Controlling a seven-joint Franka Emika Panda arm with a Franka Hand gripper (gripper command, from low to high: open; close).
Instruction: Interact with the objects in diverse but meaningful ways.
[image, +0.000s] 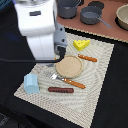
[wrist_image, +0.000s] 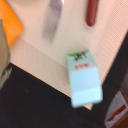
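A light blue carton-like toy (image: 31, 83) stands on the striped mat's (image: 95, 100) corner at the exterior view's left. In the wrist view it (wrist_image: 84, 80) lies below the camera and shows a small label. The thin brown sausage (image: 60, 90) (wrist_image: 91, 11) lies beside it. The yellow holed cheese wedge (image: 81, 44) sits at the mat's far edge. An orange block (wrist_image: 11, 27) shows only at the wrist view's edge. The small dark grey pan (image: 92, 16) stands on the brown surface behind. The white arm (image: 37, 27) hovers over the mat. Its fingers are hidden.
A round tan plate (image: 69, 65) sits mid-mat. An orange-handled knife (image: 86, 58) and an orange-handled fork (image: 69, 80) (wrist_image: 51, 22) lie by it. A dark pot (image: 67, 7) and a tan bowl (image: 122, 17) stand at the back. Black cloth (image: 112, 85) surrounds the mat.
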